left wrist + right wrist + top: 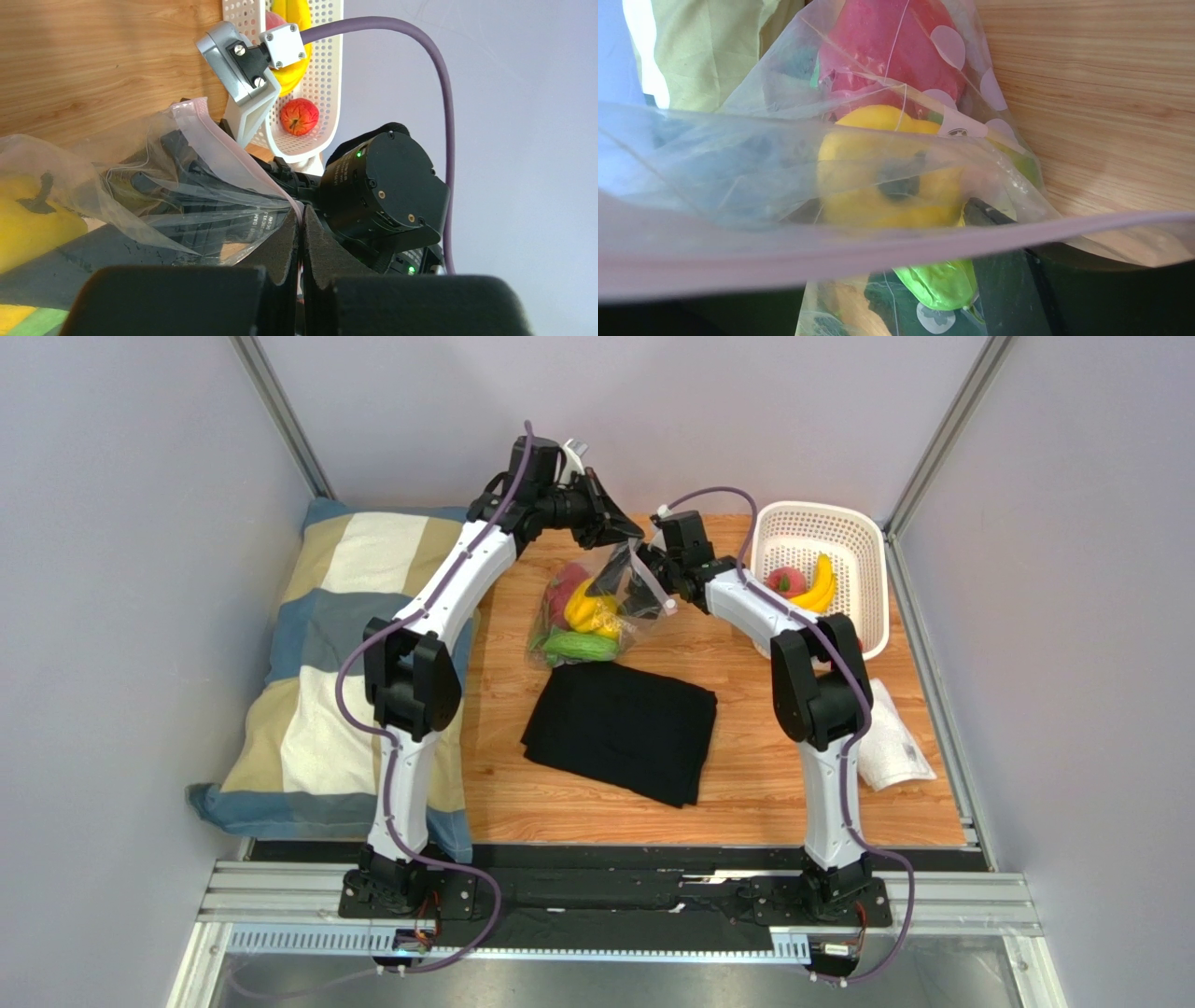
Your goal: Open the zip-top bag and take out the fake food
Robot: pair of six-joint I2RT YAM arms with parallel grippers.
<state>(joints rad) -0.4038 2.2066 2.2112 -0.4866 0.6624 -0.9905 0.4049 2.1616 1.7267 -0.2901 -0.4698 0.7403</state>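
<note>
Nearest the lens in the left wrist view, the left claw [300, 225] is clenching its black foam pads [277, 245] on the pinkish zip strip [219, 143] of the zip-top bag [151, 210], with no gap showing between the pads. Just beyond that pinch the right claw [648, 577] is meeting the bag's mouth from the opposite side. Seen through the film, its jaws are open.

The fake food [582, 616] is lying below both claws in the bag's belly, which is resting on the desk [758, 784]. The bag's long axis is running from the lifted mouth down and away towards the black cloth [624, 728], so any reach will probably have to follow that slope.

Only the right wrist view is showing the strip crossing directly under that claw, with a yellow piece [878, 175], a red-pink piece [892, 49] and a green piece [938, 287] behind it. The overhead and left wrist views are showing the white basket [821, 511] farther out on the right claw's outer side, a banana [818, 585] in it, the right arm being nearer.
</note>
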